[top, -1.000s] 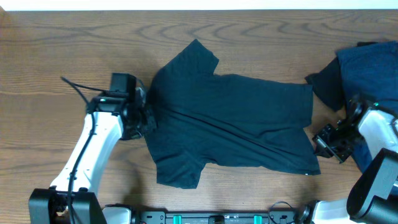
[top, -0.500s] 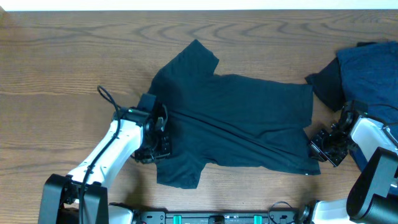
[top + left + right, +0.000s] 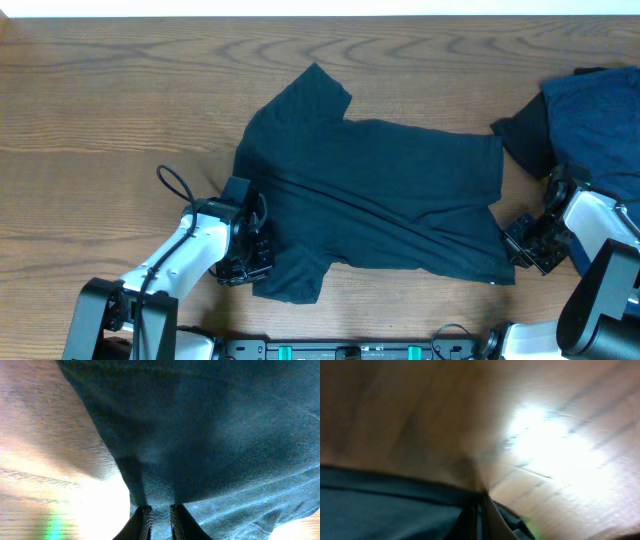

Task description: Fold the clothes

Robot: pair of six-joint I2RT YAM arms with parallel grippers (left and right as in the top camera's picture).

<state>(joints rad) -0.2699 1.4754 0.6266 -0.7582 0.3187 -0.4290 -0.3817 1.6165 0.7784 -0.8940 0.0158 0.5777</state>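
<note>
The dark T-shirt [image 3: 380,190] lies spread flat across the middle of the wooden table [image 3: 100,100], collar end toward the left arm and hem toward the right arm. One sleeve points to the far edge, the other to the near edge. A heap of blue garments [image 3: 595,110] sits apart at the table's right edge. The left gripper [image 3: 252,250] is low at the shirt's near-left edge, beside the near sleeve. Its wrist view shows the left gripper [image 3: 159,519] slightly open at the fabric, the cloth rising away from the jaws. The right gripper [image 3: 522,243] sits at the near corner of the hem. Its wrist view is blurred; the right gripper [image 3: 480,517] has its jaws pressed together at the cloth's border, but whether any fabric is caught between them cannot be told. Judged step: securing both near-side grip points ahead of the first fold, so the task is at an early stage. The next move calls for a confirmed hold on the near-left edge and the hem. Both arms should then lift together and carry the near edge over toward the far edge, keeping the cloth taut between them to avoid bunching.
</note>
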